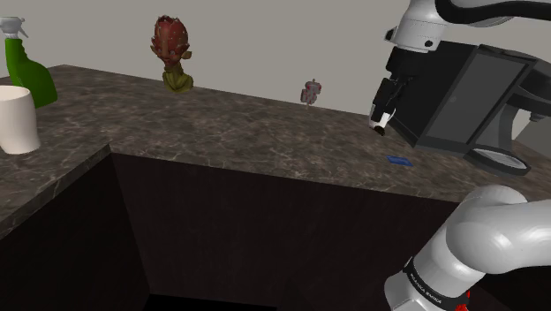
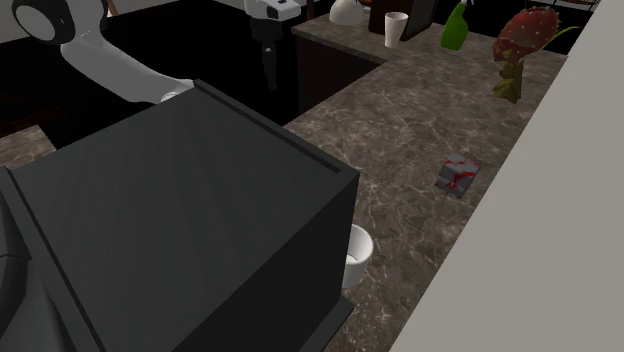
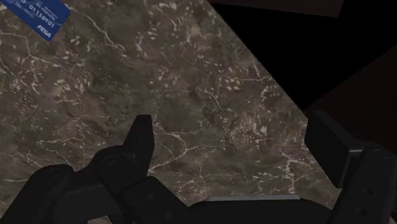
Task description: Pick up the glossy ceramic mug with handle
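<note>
Hanging over the dark marbled counter (image 3: 210, 76), the gripper (image 3: 232, 143) has its two black fingers (image 3: 140, 137) set wide apart, with nothing between them. In the second exterior view the gripper (image 2: 268, 70) sits at top centre, above the counter's edge. The white mug (image 2: 358, 255) stands low in that frame, right of centre, touching or just beside the large black machine (image 2: 190, 220), which hides part of it; its handle cannot be seen. Mug and gripper are well apart. A blue card (image 1: 399, 161) lies flat on the counter in the shoulder view's right half.
</note>
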{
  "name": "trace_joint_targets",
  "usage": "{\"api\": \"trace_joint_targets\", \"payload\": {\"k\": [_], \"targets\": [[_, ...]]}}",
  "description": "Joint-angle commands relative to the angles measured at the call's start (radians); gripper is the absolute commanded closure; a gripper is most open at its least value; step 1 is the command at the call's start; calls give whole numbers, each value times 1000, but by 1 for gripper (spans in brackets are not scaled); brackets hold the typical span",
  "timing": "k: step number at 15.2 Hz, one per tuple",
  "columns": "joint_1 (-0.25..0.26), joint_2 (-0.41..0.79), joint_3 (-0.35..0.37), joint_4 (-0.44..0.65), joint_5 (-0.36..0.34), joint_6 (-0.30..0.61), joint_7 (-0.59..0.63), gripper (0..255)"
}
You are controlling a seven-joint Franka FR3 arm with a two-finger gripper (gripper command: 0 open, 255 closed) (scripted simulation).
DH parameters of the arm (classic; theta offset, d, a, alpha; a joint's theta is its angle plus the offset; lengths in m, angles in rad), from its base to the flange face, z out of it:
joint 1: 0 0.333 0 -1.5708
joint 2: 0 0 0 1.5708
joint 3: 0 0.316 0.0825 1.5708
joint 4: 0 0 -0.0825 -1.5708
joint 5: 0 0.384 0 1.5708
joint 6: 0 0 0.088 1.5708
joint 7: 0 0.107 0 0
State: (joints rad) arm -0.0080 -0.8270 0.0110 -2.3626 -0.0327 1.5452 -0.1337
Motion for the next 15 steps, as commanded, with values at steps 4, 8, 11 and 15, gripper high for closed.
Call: {"api": "trace_joint_targets", "payload": {"k": [4,8,11,15], "targets": [[-27,63,-47,15,-41,50,-37,0],[-59,157,-109,49,-86,114,-84,0],[-80,234,-155,86,-113,160,-117,0],[-105,344,-214,149,-138,215,-163,0]]}}
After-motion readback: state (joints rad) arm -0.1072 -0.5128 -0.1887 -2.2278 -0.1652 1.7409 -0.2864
